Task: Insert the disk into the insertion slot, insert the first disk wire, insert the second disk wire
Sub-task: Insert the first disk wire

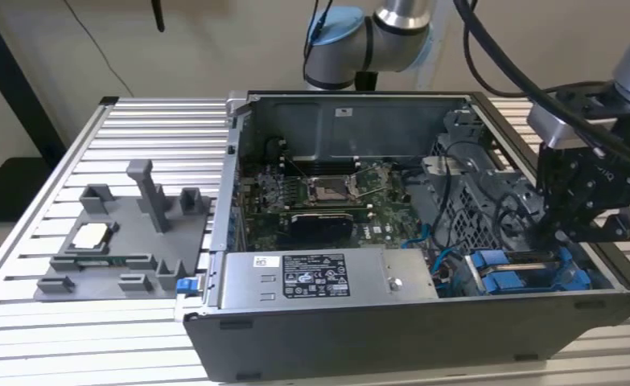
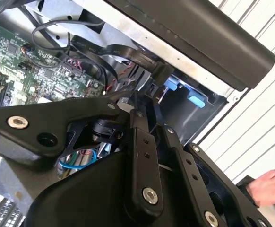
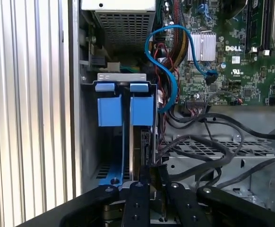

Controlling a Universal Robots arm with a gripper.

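Note:
The disk (image 3: 143, 144) stands edge-on, partly down in the insertion slot (image 3: 88, 151), next to the slot's blue plastic fittings (image 3: 110, 111). My gripper (image 3: 149, 174) sits at the disk's near end with its fingers closed on the black connector of a disk wire. In the second wrist view the gripper (image 2: 135, 107) points into the bay beside a blue tab (image 2: 196, 100). From the exterior view, the gripper (image 1: 568, 240) hangs over the blue-fitted bay (image 1: 529, 272) at the case's front corner, on that view's right. Loose black wires (image 3: 208, 130) lie beside the bay.
A blue wire (image 3: 168, 61) loops from the motherboard (image 1: 326, 193) toward the bay. The grey power-supply box (image 1: 315, 277) fills the case's front. A grey fixture tray (image 1: 121, 241) rests on the slatted table at the exterior view's left. A person's hand (image 2: 270, 184) rests near the case.

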